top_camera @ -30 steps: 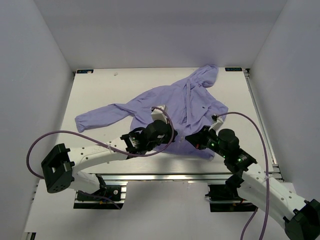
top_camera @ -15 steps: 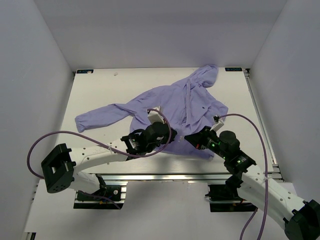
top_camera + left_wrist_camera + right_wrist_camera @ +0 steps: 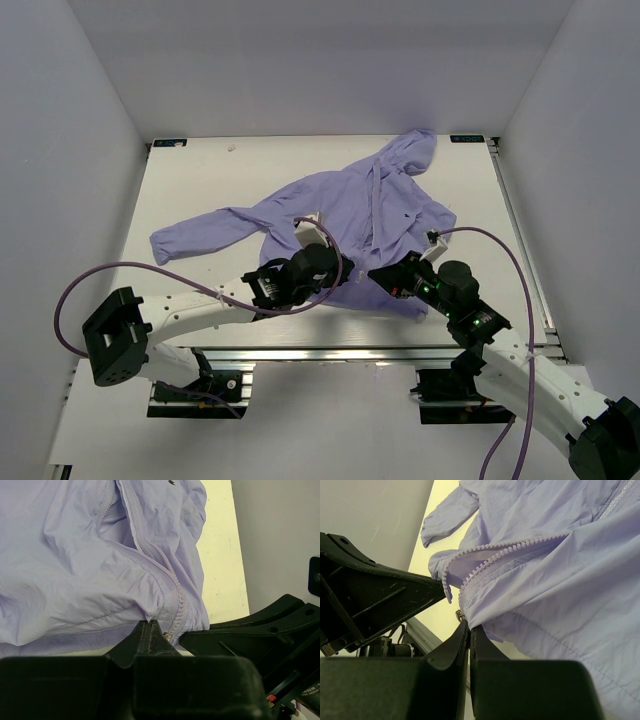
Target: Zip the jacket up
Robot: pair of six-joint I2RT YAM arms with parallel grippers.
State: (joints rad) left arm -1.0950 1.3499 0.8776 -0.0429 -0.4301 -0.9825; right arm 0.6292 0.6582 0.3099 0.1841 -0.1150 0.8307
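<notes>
Two-arm view of the closing end of the zipper. The jacket is lying flat on the worktop, one sleeve pointing at the far right corner, the other stretching toward the left edge and its hem lying along the near edge. The zipper track is running as the garment's long axis, from the hem diagonally away to the collar.

The left fingers are pressing together and pinching the hem fabric just to the left of the track's lower end. The right fingers are likewise pressing together on a fold of hem on the opposite side, with the two rows of teeth leading away from them. In the overhead view the two sets of fingertips are sitting close together at the hem, not touching each other.

A small metal piece, apparently the slider or its pull, is showing just beside the left fingertips and also near the right ones. How far the teeth are already meshing above it cannot be told.

Judged from this layout, the whole track is lying beyond both arms, toward the far edge. Closing it is likely calling for one pair to anchor the hem while the other draws the slider away along the diagonal; neither arm is clearly nearer.
</notes>
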